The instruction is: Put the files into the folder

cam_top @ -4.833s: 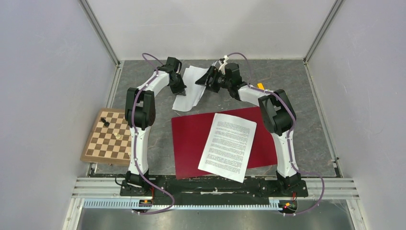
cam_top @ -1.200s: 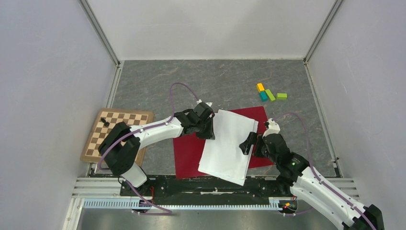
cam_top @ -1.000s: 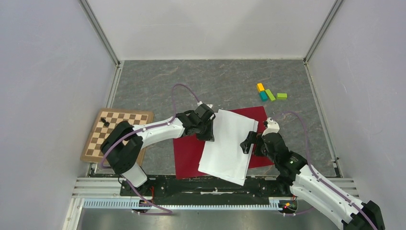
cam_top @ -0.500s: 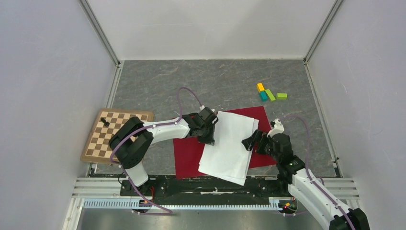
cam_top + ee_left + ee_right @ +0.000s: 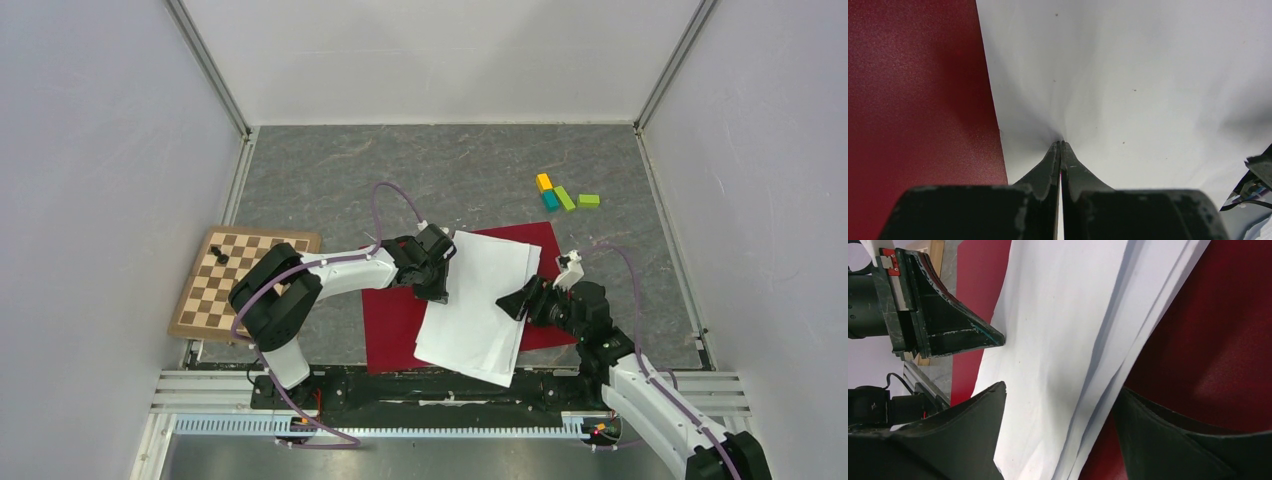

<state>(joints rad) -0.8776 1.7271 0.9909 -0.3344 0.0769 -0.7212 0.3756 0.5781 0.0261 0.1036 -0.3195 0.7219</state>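
Observation:
The crimson folder (image 5: pixel 395 315) lies flat on the table in front of the arms. The files (image 5: pixel 480 300), a loose stack of white sheets, lie across its middle, edges fanned at the right (image 5: pixel 1063 315). My left gripper (image 5: pixel 437 285) rests on the stack's left edge. It is shut, and the top sheet (image 5: pixel 1148 75) puckers at its tips (image 5: pixel 1061 144), with red folder (image 5: pixel 913 75) beside it. My right gripper (image 5: pixel 515 298) is open and straddles the stack's right edge (image 5: pixel 1058 395), one finger over paper, the other over red folder (image 5: pixel 1228 330). No printed sheet shows.
A wooden chessboard (image 5: pixel 240 285) with two chess pieces lies at the left, close to the left arm. Several small coloured blocks (image 5: pixel 562 196) sit at the back right. Grey walls enclose the table on three sides.
The blank sheets came from the back of the table onto the folder, covering the printed sheet. In the last second my right gripper slid onto the stack's right edge; the left jaws closed.

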